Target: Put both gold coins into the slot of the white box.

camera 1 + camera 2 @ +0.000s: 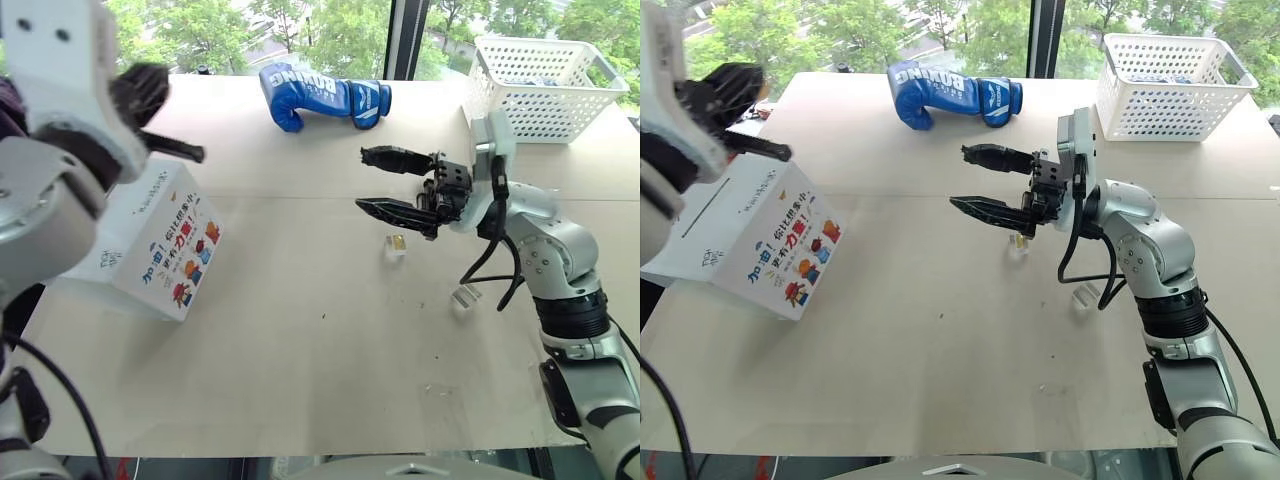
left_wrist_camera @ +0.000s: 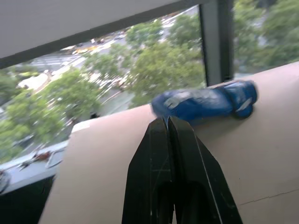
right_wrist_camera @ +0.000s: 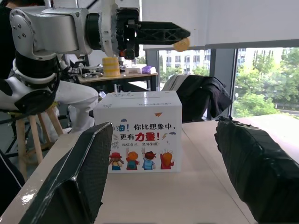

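We take the white box (image 1: 750, 235) as our landmark; it sits on the table (image 1: 300, 350) with its cartoon-printed side facing the right arm. Across its plain top face runs the slot (image 1: 702, 214), a thin dark line. Our left gripper (image 3: 180, 33) hangs above the box with its fingers pressed together, and in the right wrist view a gold coin (image 3: 181, 45) is pinched at their tips. The other gold coin (image 1: 397, 242) lies well away from the box, in a small clear holder (image 1: 396, 247) just under our right gripper (image 1: 368, 180). That gripper points toward the box with its fingers (image 3: 79, 177) spread wide apart, holding nothing. A second clear holder (image 1: 466, 297) lies farther from the box. Beyond the box lies a blue boxing glove (image 1: 322, 97), and farthest from it stands a white lattice basket (image 1: 545, 85).
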{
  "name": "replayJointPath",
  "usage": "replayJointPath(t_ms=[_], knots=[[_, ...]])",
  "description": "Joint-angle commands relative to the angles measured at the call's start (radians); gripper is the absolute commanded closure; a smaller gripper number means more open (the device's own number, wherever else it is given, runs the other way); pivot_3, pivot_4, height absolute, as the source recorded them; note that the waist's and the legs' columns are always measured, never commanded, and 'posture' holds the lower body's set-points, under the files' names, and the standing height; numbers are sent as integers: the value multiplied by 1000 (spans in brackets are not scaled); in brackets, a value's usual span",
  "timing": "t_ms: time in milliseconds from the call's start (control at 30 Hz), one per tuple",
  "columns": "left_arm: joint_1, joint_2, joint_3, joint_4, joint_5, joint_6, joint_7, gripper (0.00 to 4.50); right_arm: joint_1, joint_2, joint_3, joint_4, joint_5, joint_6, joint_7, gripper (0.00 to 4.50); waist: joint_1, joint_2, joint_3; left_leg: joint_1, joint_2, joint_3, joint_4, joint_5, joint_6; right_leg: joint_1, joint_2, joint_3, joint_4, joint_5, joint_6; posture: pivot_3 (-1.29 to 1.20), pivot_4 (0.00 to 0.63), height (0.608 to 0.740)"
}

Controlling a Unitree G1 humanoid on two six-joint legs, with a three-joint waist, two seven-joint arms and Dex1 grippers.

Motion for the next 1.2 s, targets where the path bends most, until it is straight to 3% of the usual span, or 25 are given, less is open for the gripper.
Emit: replayJointPath(t_ms=[33,167,467,700,933,1200], knots=[[154,6,195,-47,60,73,-63,4500,-30,12,-20,3,-9,-29,31,722,0,0,1,0,0,-1,0,0,-1,0,0,-1,1,0,0,0,150,704],[353,-47,299,-79,250,0,-229,4500,-38,29,-30,12,-14,-30,32,722,5,1,1,0,-1,-1,0,1,-3,0,0,-2,1,0,0,0,150,704],[596,-290,312,-106,536,-319,-543,4500,-27,22,-47,-7,-17,-13,18,722,4,1,1,0,0,1,0,1,-5,-2,-1,0,3,0,-1,0,150,704],[629,-387,311,-55,632,-424,-641,4500,-20,22,-51,-17,-23,-14,7,722,4,1,1,0,-1,1,0,1,-5,-2,-7,0,4,0,-1,0,150,704],[634,-410,298,5,699,-458,-706,4500,-10,24,-56,-26,-26,-18,-5,722,4,1,1,0,-1,0,0,1,-5,-2,-7,0,6,0,-1,0,150,704],[619,-445,286,36,684,-420,-727,4500,-4,24,-61,-34,-24,-21,-15,722,1,2,0,1,-1,1,1,1,-5,-3,-8,1,10,0,-1,0,150,704]])
